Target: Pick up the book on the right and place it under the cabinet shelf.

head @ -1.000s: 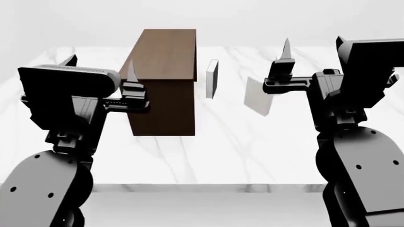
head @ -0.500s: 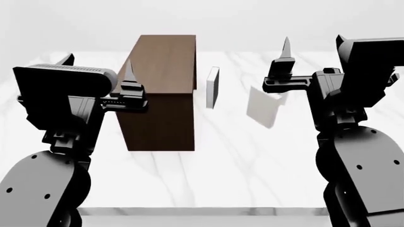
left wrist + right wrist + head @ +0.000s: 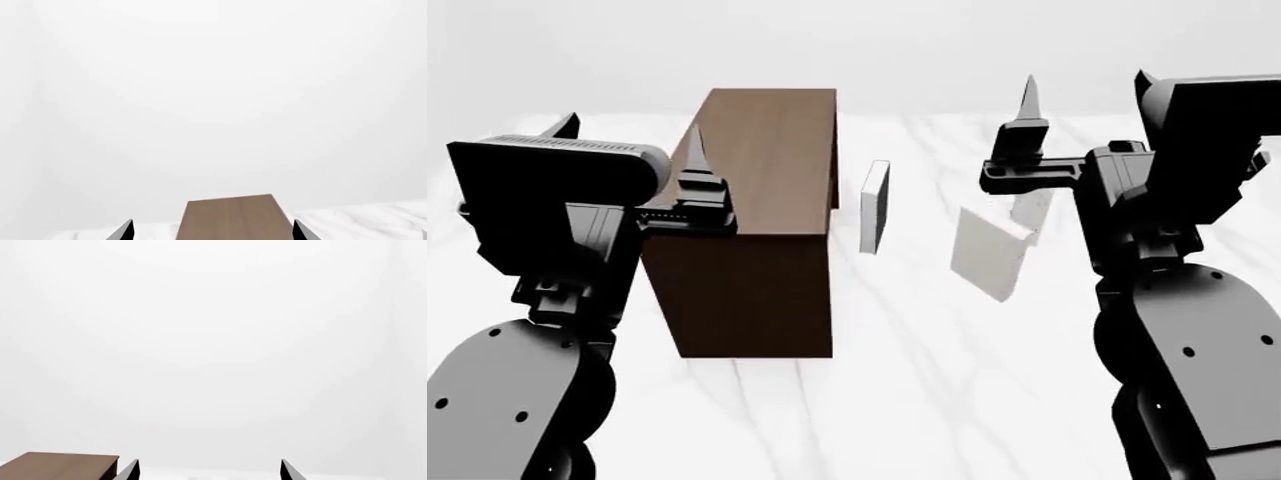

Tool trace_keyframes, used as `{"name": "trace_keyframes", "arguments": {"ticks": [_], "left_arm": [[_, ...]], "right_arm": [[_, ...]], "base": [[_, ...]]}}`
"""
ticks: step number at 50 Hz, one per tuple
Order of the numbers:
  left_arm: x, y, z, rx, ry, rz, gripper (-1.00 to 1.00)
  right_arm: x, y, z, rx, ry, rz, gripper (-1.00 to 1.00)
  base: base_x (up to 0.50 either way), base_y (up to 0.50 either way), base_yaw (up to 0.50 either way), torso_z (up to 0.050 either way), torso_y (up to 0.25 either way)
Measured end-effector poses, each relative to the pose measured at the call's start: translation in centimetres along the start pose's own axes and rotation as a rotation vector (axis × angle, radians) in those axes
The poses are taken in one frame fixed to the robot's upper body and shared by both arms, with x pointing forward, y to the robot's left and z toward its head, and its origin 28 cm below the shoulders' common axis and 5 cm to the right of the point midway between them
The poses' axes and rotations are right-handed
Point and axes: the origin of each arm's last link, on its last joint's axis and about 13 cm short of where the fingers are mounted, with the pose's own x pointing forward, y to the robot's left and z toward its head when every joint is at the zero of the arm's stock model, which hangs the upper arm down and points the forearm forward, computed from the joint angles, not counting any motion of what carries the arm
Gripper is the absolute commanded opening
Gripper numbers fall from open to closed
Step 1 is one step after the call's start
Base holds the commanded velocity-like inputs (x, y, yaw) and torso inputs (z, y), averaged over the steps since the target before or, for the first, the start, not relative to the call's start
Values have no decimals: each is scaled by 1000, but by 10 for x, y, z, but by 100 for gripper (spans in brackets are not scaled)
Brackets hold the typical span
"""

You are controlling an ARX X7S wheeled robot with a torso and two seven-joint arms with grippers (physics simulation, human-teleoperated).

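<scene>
The book (image 3: 993, 252) leans tilted just below the right gripper (image 3: 1026, 112), the nearer one, whose fingers stand wide apart.

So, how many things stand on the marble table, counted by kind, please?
Cabinet: 1, the dark-brown cabinet shelf.
Books: 3, the white book with a dark grey face standing on edge, the tilted white book on the right, and one more pale book partly hidden behind it.
Total: 4.
</scene>
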Motion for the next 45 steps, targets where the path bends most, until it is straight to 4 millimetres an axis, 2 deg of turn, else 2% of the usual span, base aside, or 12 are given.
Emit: {"name": "trace_keyframes", "arguments": {"ticks": [45], "left_arm": [[2,0,3,5,-4,-3,100]], "right_arm": [[0,0,1,3,-3,5,100]], "base": [[227,-89,0,0,1]]}}
